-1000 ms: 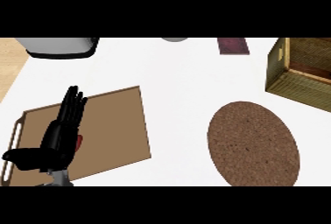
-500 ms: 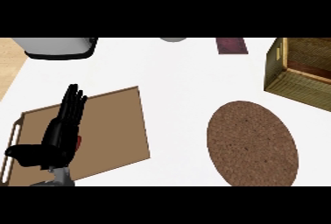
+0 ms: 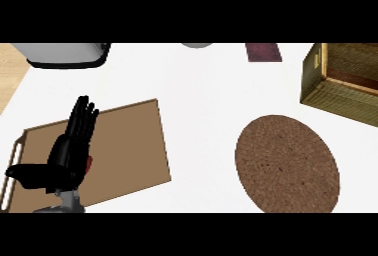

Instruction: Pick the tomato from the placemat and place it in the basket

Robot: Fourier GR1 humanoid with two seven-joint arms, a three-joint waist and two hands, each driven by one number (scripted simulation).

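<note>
Black left hand (image 3: 63, 160), long slim glossy black fingers (image 3: 81, 120), grey metallic wrist stub (image 3: 68, 201)

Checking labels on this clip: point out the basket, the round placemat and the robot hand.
basket (image 3: 334, 95): head view, on its near woven wall.
round placemat (image 3: 288, 162): head view, on its bare middle.
left robot hand (image 3: 68, 150): head view, on its back.

Kitchen counter, white top (image 3: 199, 85), wooden tray (image 3: 125, 145), woven basket (image 3: 343, 80), round placemat (image 3: 288, 162)

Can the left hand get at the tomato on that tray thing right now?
Probably yes. The left hand lies with straight fingers over the brown tray, and a sliver of red, likely the tomato, shows right at its edge. Nothing stands between them, though the hand hides most of it.
</note>
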